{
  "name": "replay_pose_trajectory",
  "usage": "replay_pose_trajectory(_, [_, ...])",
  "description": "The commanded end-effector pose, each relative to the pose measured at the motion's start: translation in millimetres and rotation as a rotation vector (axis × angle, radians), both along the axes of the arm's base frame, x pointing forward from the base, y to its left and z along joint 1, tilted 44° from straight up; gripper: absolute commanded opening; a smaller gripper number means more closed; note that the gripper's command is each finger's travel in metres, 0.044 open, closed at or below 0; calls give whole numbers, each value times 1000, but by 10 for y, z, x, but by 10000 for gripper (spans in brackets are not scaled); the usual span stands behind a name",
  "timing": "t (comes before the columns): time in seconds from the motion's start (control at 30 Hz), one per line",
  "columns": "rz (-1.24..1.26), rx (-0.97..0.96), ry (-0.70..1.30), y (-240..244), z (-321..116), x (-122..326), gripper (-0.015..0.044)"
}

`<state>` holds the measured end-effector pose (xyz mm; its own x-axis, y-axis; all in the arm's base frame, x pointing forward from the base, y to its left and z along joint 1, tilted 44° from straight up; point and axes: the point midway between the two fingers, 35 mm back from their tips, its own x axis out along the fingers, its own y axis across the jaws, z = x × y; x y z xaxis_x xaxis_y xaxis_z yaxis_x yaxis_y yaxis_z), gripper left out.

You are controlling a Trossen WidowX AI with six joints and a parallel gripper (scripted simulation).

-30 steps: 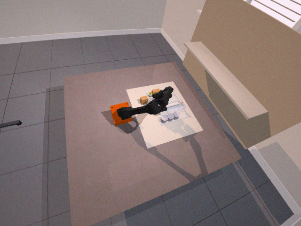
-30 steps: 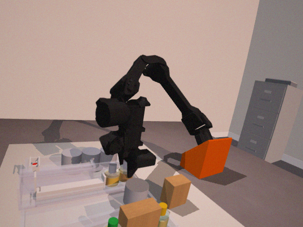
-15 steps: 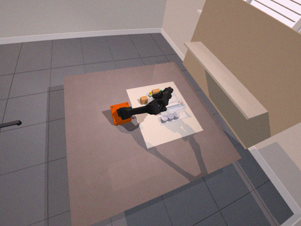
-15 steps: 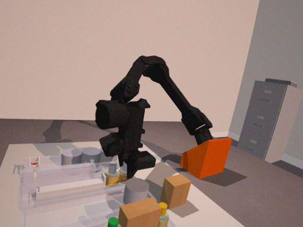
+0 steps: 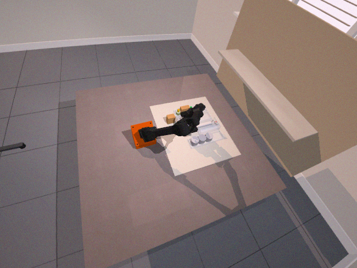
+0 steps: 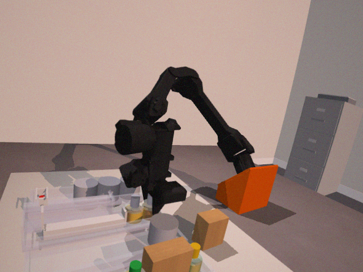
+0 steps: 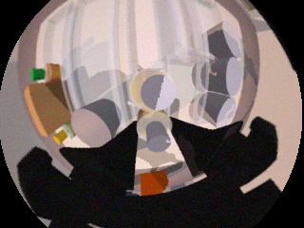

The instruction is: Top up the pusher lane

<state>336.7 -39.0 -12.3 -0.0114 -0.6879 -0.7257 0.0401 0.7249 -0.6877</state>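
Exterior view: the black gripper [image 5: 188, 113] [image 6: 151, 203] [image 7: 152, 122] points down and is squeezing the loose gold jar [image 6: 146, 212] [image 7: 148, 124], with its grey cap up. That jar is at the front end of the clear sprung lane [image 6: 88, 201], right by the other gold jar [image 6: 134, 216] [image 7: 138, 91]. I cannot tell if the two jars touch, or if the loose jar is on the lane floor. The other gold jar stands at the end of the long white pusher [image 6: 84, 226].

A lone fat grey can [image 6: 163, 229] [image 7: 95, 123] stands on one side of the jars. Three grey cans [image 5: 202, 138] [image 6: 108, 186] [image 7: 233, 76] stand in a row on the other side. Two wooden blocks [image 5: 170, 118] [image 6: 210, 229] stand near a yellow-capped bottle [image 5: 178, 111] [image 6: 195, 257] [image 7: 61, 137]. Past them is a green-capped bottle [image 5: 191, 107] [image 6: 135, 266] [image 7: 37, 74]. The arm is on an orange base [image 5: 134, 130] [image 6: 259, 188] [image 7: 153, 183].
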Motion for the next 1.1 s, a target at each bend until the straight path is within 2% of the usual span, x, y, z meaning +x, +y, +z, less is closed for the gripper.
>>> replay_pose_trajectory(0.0, [3,-9,-10,-13,8,15,0])
replay_pose_trajectory(1.07, [3,-9,-10,-11,6,-39,0])
